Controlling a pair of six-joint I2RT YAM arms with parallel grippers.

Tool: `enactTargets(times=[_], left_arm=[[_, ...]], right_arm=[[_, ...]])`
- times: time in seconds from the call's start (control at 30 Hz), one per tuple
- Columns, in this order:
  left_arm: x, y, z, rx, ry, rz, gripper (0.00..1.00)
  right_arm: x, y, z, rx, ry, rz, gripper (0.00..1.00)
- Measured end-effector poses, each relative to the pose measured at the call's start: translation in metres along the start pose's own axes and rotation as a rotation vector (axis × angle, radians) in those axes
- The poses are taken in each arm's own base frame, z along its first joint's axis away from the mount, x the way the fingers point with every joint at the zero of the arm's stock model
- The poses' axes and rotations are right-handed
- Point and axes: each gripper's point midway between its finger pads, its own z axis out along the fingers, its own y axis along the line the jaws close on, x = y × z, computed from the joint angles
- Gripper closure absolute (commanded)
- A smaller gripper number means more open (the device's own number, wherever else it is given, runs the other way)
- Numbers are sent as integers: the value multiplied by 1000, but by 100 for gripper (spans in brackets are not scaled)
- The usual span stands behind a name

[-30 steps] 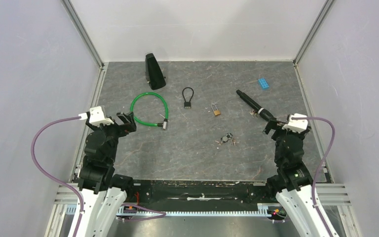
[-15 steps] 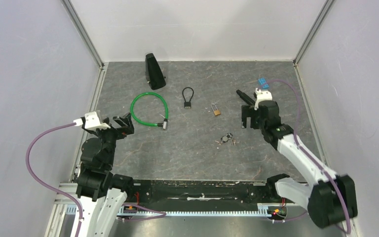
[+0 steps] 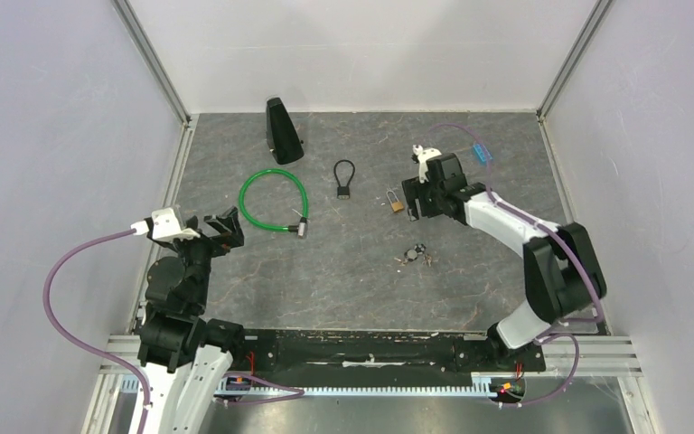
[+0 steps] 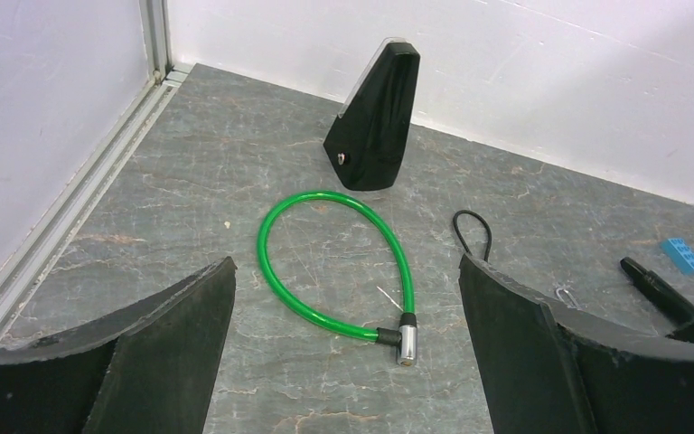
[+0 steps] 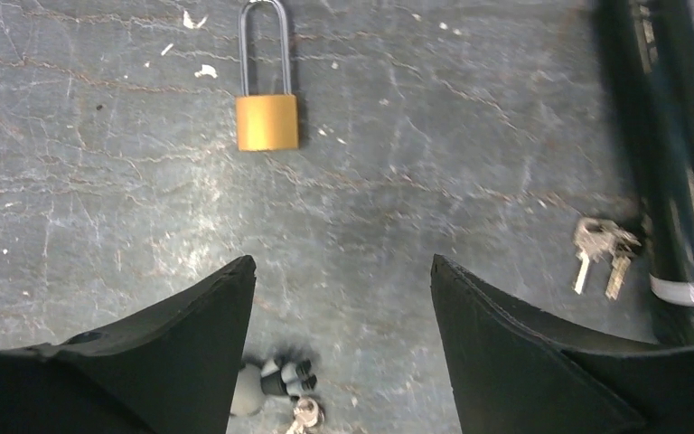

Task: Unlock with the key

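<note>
Landmark: brass padlock (image 5: 267,122), lying flat on the grey table (image 3: 343,289). Its shackle points away from the bases, with both legs seated in the body.

Nearest: left gripper (image 4: 345,267), well left of the padlock and closer to the bases, above the table. Fingers wide apart, holding nothing.

Key bundle with black fob (image 3: 413,254): nearer than the padlock, a touch to its right, and apart from it.

Right gripper (image 5: 342,271): arm stretched out, gripper hanging just right of the padlock and slightly nearer. Fingers spread, gripping nothing. The padlock lies beyond the tips, toward the left finger's side, untouched. Height over the table: several centimetres.

Pair of loose keys (image 5: 601,253): right of the padlock, just beside a black rod (image 5: 669,136) that runs away from the bases. The arm hides both in the top view.

Left of the padlock, about level with it: small black cable lock (image 3: 344,192), near. Green cable lock (image 4: 263,246) lies farther left, its loop closed.

Farthest: blue block (image 3: 482,152), right of the padlock and beyond it. Black wedge (image 3: 282,134), left of the padlock and beyond it, upright.
</note>
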Motion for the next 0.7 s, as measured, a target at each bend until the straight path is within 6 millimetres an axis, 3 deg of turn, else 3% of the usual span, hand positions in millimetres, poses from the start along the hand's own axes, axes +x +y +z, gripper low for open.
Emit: enactTargets(times=[0.4, 0.7], left_arm=[[0, 0, 0, 0, 1, 0, 2], [1, -1, 0, 5, 4, 1, 2]], right_arm=[[-1, 36, 56, -69, 103, -91, 40], [-2, 40, 81, -52, 140, -105, 49]])
